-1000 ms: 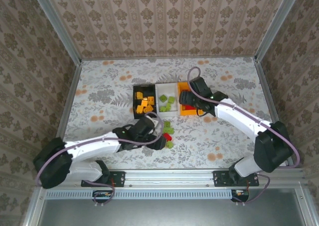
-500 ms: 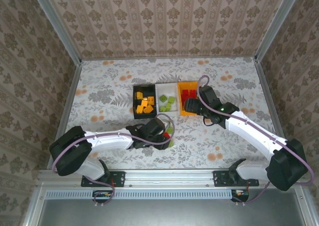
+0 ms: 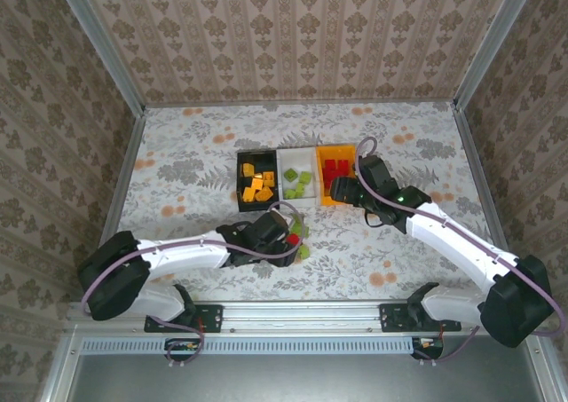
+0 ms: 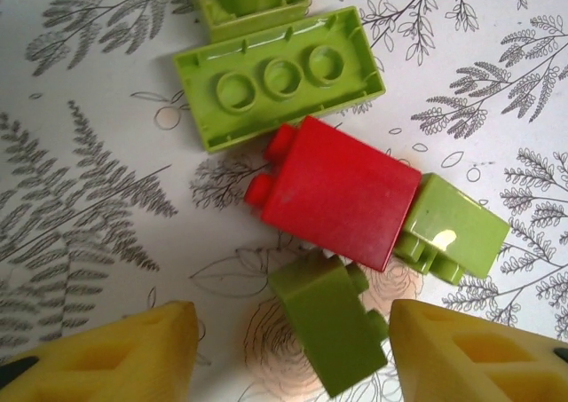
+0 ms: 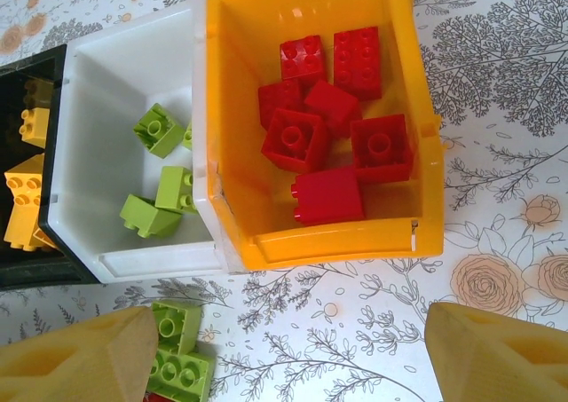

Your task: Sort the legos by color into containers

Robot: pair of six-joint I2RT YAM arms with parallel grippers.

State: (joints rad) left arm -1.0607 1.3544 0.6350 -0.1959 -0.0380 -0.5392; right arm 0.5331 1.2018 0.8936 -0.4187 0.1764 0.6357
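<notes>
Three containers stand side by side: a black bin (image 3: 240, 182) with yellow legos (image 3: 256, 185), a white bin (image 5: 98, 82) with green legos (image 5: 160, 129), and an orange bin (image 5: 337, 242) with several red legos (image 5: 328, 109). In front of them lies a loose cluster: a red brick (image 4: 337, 193), a long green brick (image 4: 280, 78) and smaller green ones (image 4: 453, 229). My left gripper (image 4: 293, 358) is low over this cluster, open, with a green brick (image 4: 333, 322) lying between its fingers. My right gripper (image 5: 284, 358) hangs open and holds nothing, just in front of the orange bin.
Flower-patterned table cloth (image 3: 408, 242) lies under everything. Metal rails and patterned walls (image 3: 302, 38) close in the table. Both arms reach toward the middle, the left gripper (image 3: 284, 240) about two bin widths from the right gripper (image 3: 349, 192).
My right gripper has drawn back from above the orange bin to its near side. My left gripper has shifted slightly over the loose cluster.
</notes>
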